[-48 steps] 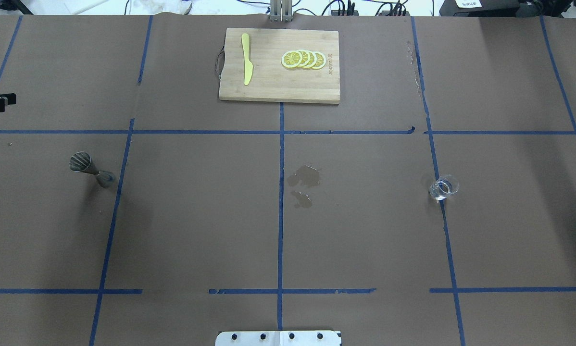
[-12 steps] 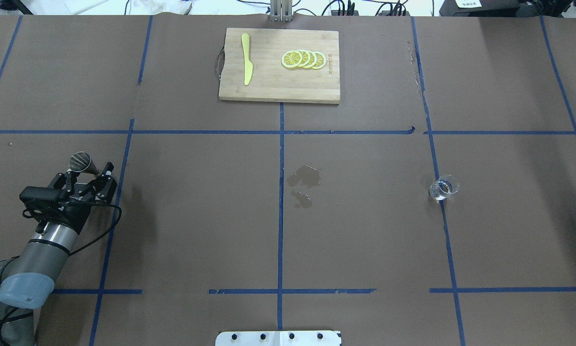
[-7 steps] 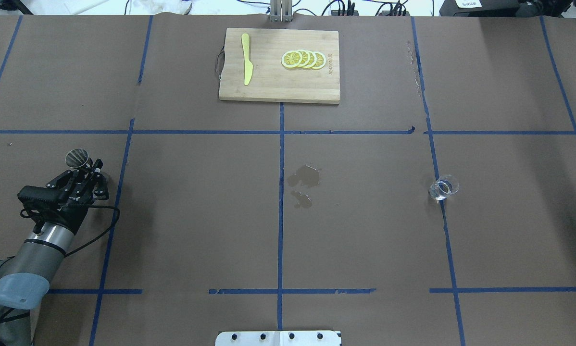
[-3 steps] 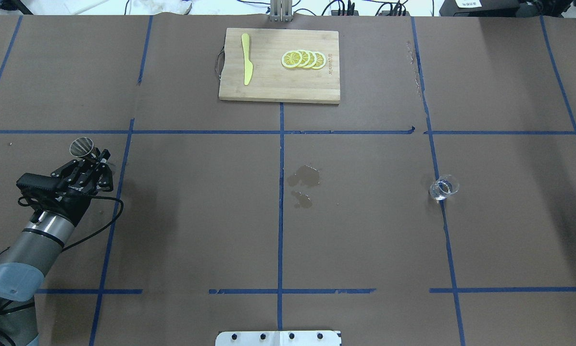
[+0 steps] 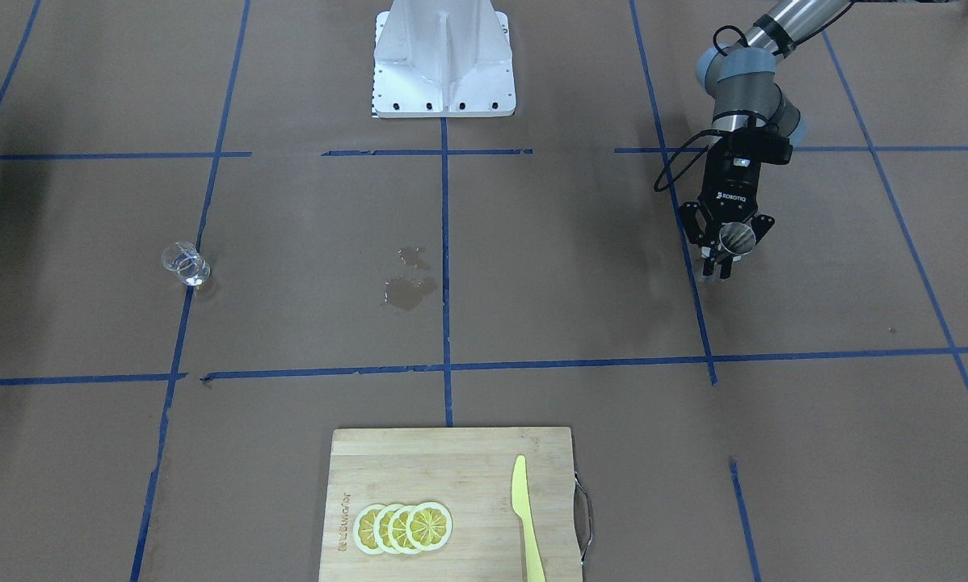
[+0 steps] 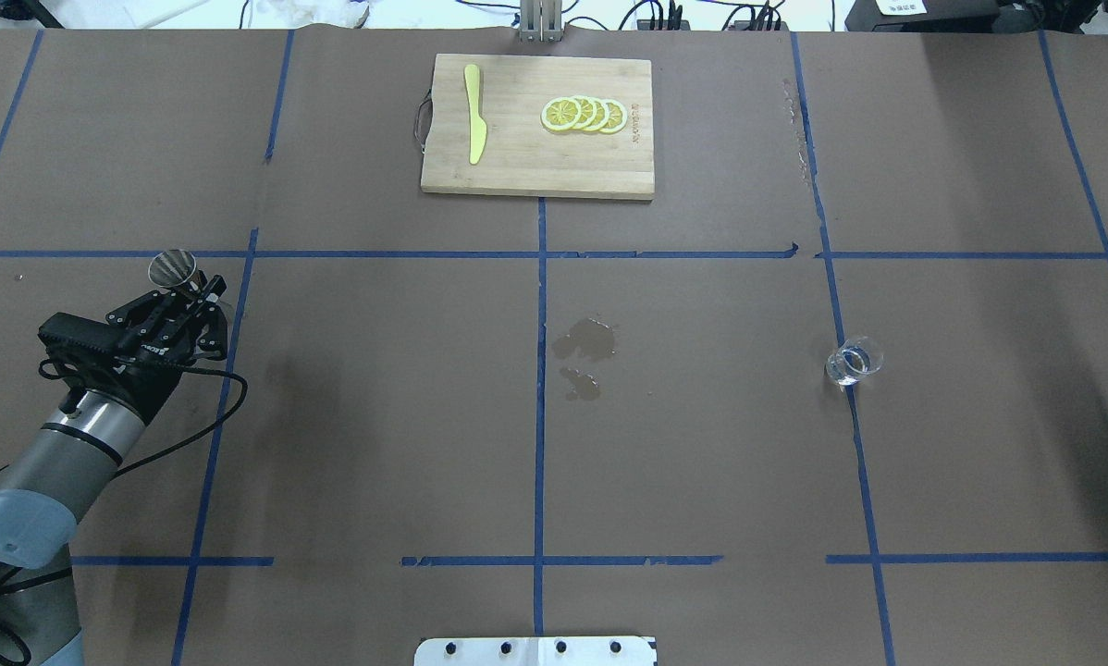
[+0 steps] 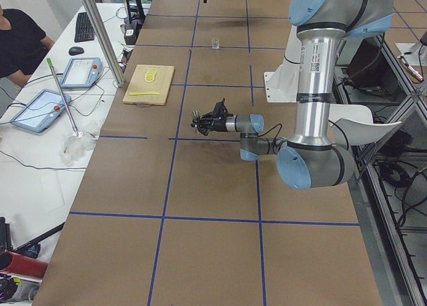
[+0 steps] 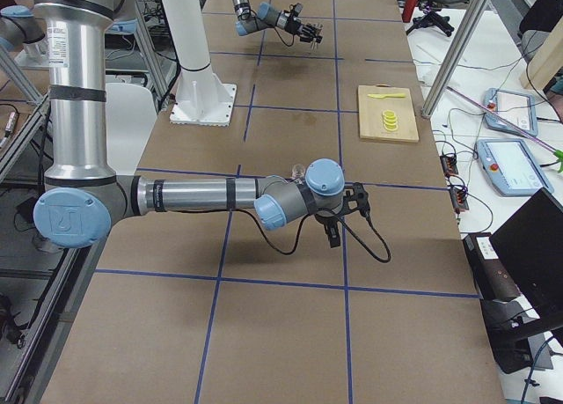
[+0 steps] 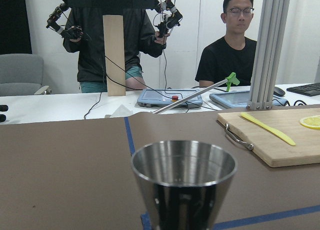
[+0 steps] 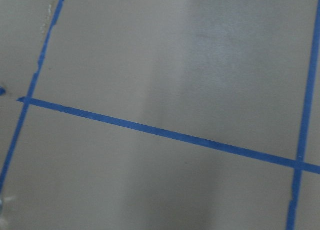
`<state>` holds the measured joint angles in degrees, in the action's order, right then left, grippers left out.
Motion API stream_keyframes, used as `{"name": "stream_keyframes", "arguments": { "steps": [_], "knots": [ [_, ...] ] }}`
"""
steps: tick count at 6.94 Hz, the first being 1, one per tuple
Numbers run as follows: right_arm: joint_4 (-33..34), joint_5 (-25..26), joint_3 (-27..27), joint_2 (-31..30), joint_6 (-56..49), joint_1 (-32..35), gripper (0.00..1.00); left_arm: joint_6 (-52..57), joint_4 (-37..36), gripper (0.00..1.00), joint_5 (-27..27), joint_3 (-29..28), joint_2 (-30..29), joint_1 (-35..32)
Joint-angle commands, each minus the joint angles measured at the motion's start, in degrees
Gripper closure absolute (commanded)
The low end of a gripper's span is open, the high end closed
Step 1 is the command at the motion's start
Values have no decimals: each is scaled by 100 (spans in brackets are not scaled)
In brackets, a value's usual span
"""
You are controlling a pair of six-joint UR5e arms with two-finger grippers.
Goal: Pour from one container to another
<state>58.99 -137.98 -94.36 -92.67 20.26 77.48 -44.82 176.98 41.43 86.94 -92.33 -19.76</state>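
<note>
The silver jigger [image 6: 173,268] is upright and lifted off the brown paper, with my left gripper [image 6: 195,290] shut on its waist. The front view shows the same jigger [image 5: 736,237] between the dark fingers. Its open cup [image 9: 183,177] fills the lower middle of the left wrist view. The clear glass beaker [image 6: 855,361] stands alone on a blue tape line on the right side, seen also as a small beaker [image 5: 185,263] in the front view. My right gripper [image 8: 337,231] hovers at the right edge of the table, away from the beaker. It is open.
A wooden cutting board [image 6: 535,176] with lemon slices [image 6: 584,114] and a yellow knife [image 6: 473,111] lies at the far centre. Wet patches [image 6: 584,342] mark the paper mid-table. Beyond the far edge are two people, tablets and a metal post.
My left arm came in, shut on the jigger and lifted it. It has carried it a little farther and to the right. A dark tip of the right arm has appeared at the right edge.
</note>
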Motion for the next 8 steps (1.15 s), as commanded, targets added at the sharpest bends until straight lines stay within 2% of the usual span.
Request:
{"name": "stream_keyframes", "arguments": {
  "steps": [1, 2, 3, 4, 5, 7, 8],
  "knots": [
    [-2031, 364, -91, -198, 2226, -652, 0, 53, -5, 100, 15, 16, -22, 7],
    [-2719, 1021, -169, -347, 2863, -1133, 0, 44, -5, 100, 23, 16, -57, 7],
    [-2770, 1540, -553, -366, 3583, -1652, 0, 35, -5, 100, 15, 16, -144, -10],
    [-2761, 2303, -1105, -583, 4103, -2257, 1, 35, -14, 100, 23, 7, -145, -2],
    [-2761, 3720, -1563, -942, 4230, -3159, 1, 44, -14, 100, 32, -19, -145, -2],
    [-2744, 6664, -1761, -1218, 4388, -5084, 2, 44, -23, 100, 32, -19, -172, 16],
    [-2718, 7696, -1761, -1244, 4573, -5737, 0, 44, -23, 100, 32, -19, -198, 7]
  ]
}}
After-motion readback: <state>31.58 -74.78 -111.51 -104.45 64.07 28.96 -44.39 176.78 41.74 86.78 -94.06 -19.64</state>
